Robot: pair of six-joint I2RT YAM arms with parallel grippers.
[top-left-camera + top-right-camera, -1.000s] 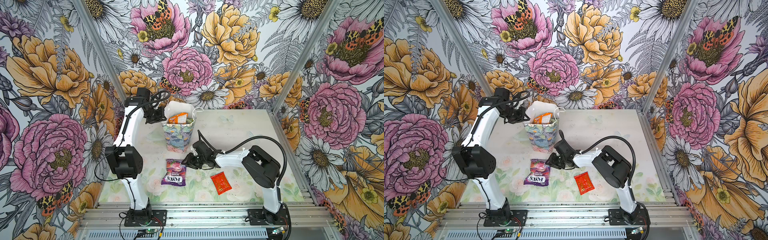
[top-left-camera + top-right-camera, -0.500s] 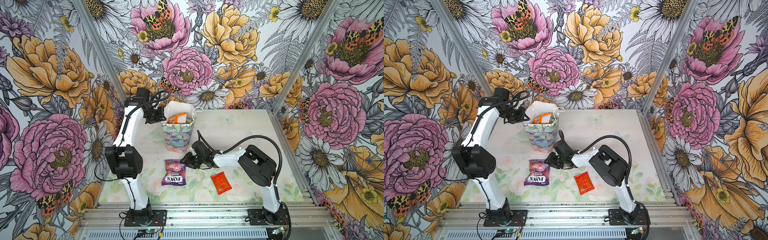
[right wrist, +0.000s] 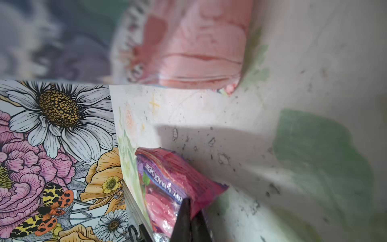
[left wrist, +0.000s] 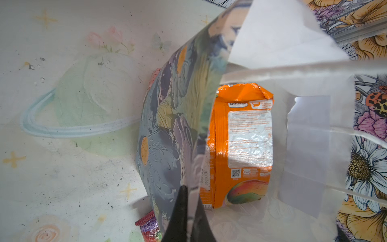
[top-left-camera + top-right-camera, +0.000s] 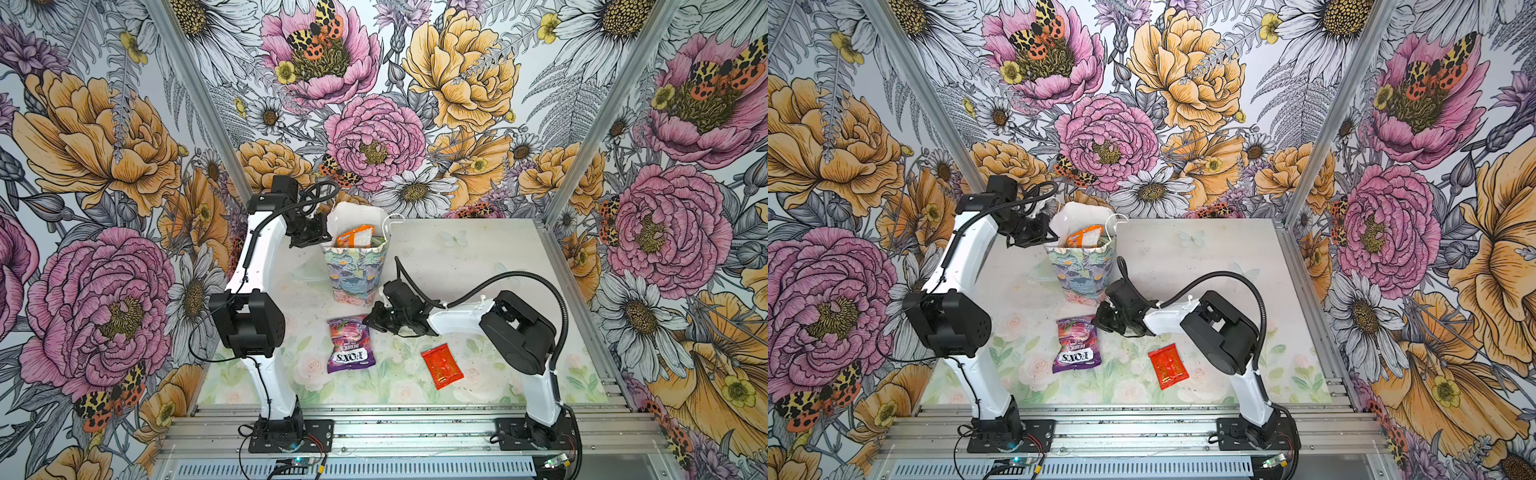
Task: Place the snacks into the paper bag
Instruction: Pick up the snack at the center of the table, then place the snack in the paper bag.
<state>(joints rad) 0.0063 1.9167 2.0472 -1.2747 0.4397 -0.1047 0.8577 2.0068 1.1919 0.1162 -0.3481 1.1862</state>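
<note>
Purple foil, glossy and crinkled: the FOX'S Berries packet [image 5: 350,345] lies flat on the table [image 5: 478,257] just in front of the paper bag [image 5: 355,272]. I judge it light, floppy and slippery, best taken by a sealed edge or corner. My right gripper [image 5: 369,321] does that, jaws pressed together on the packet's corner nearest the bag, with the arm stretched low and almost level over the table. My left gripper [image 4: 187,194] pinches the bag's side wall at the rim, its arm raised and bent over. An orange packet [image 4: 240,146] stands inside the bag. A small red packet [image 5: 441,365] lies apart, toward the front edge.
</note>
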